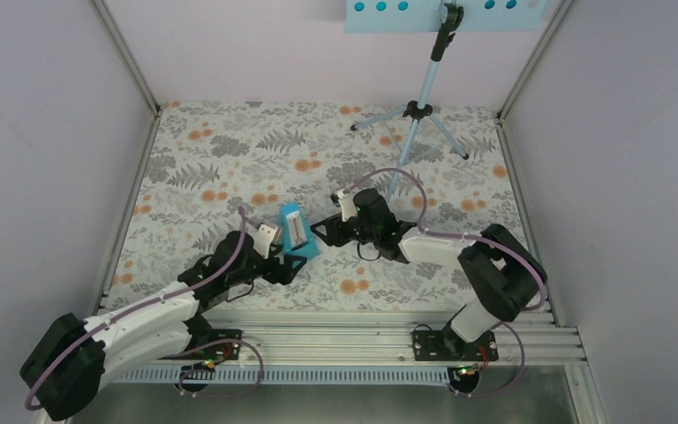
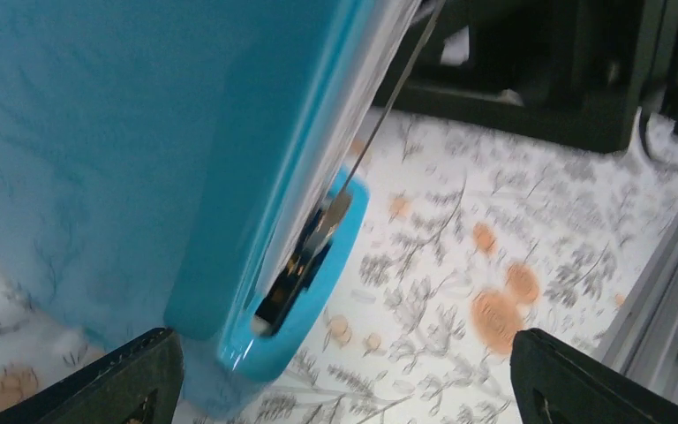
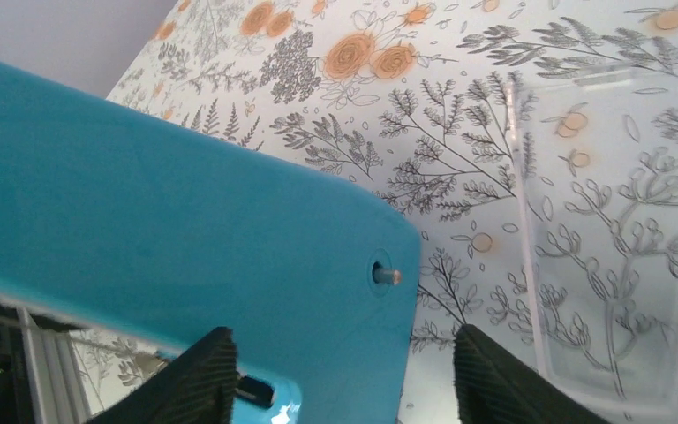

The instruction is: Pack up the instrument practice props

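The small light blue wedge-shaped metronome [image 1: 296,230] stands on the floral table between my two grippers. My left gripper [image 1: 290,265] is just in front of it and open; in the left wrist view [image 2: 344,389] the metronome [image 2: 168,150] fills the upper left, its base close to the left finger [image 2: 124,384]. My right gripper [image 1: 320,231] is at its right side and open; in the right wrist view [image 3: 344,380] the metronome's corner [image 3: 229,238] with a small metal pin [image 3: 387,276] lies between the fingers. The light blue tripod music stand [image 1: 417,113] stands at the back right. No teal pages are in view.
The stand's perforated desk [image 1: 406,13] reaches the top edge of the top view. A clear plastic piece [image 3: 618,247] lies on the table just behind the right gripper. Grey walls enclose the floral table [image 1: 221,150]; a metal rail [image 1: 362,327] runs along the near edge.
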{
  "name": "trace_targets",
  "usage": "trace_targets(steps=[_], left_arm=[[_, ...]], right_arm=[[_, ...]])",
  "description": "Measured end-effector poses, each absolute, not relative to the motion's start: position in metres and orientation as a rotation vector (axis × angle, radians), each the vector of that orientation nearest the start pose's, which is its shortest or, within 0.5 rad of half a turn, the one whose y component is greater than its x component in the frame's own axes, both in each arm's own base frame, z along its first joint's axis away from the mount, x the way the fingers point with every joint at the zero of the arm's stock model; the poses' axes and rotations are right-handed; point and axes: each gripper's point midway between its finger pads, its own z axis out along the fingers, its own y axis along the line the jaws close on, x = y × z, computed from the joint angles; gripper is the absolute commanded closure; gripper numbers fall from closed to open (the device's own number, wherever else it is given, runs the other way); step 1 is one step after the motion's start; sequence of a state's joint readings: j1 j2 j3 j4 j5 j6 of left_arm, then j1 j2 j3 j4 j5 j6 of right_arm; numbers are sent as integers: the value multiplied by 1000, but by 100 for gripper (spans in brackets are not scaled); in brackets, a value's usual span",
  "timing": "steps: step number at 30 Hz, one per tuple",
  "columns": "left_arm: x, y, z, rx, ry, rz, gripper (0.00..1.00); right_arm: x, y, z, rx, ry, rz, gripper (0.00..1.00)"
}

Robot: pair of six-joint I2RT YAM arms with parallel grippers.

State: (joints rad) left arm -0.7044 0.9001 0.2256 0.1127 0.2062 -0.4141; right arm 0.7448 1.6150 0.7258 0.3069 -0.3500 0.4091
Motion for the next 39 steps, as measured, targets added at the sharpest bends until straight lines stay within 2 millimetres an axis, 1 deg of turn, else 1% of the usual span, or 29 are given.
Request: trace_targets(steps=[2, 3, 4, 5, 6, 7, 10, 12, 15, 18, 21, 23, 25, 27, 30, 32, 34, 39], left_arm=[[202, -214, 101, 437, 2173, -852, 4], [206, -215, 115, 424, 2142, -850, 4], [209, -214, 125, 412, 2118, -847, 3], [213, -214, 139, 397, 2088, -840, 3], [217, -212, 155, 379, 2053, -835, 2], [220, -211, 169, 360, 2024, -828, 1], [225, -204, 202, 315, 1966, -806, 0], [227, -200, 222, 296, 1943, -787, 0], [234, -196, 263, 297, 1904, -740, 0], [242, -194, 313, 316, 1847, -686, 0], [249, -185, 361, 328, 1768, -634, 0], [251, -175, 387, 333, 1715, -595, 0], [252, -168, 403, 335, 1676, -557, 0], [255, -162, 411, 343, 1653, -515, 0], [264, -160, 402, 365, 1673, -458, 0], [272, -161, 391, 380, 1698, -424, 0], [281, -162, 373, 401, 1738, -379, 0], [292, -156, 339, 433, 1780, -261, 0]], right_arm=[[273, 327, 100, -582, 2219, 988, 30], [272, 321, 105, -567, 2212, 966, 28], [272, 317, 108, -547, 2208, 952, 26], [272, 305, 117, -512, 2187, 906, 24], [273, 303, 119, -506, 2183, 898, 23], [273, 298, 122, -488, 2175, 878, 22], [273, 280, 129, -438, 2163, 806, 22], [273, 274, 129, -420, 2170, 774, 22], [271, 270, 119, -436, 2200, 741, 20], [266, 271, 102, -491, 2238, 701, 19], [262, 273, 87, -543, 2265, 656, 19], [262, 273, 79, -567, 2277, 619, 19], [264, 273, 71, -585, 2286, 578, 20], [267, 273, 62, -608, 2296, 530, 21], [274, 276, 51, -640, 2303, 470, 22], [277, 280, 45, -666, 2301, 447, 23], [279, 284, 40, -688, 2297, 428, 24], [289, 289, 25, -710, 2303, 364, 31]])
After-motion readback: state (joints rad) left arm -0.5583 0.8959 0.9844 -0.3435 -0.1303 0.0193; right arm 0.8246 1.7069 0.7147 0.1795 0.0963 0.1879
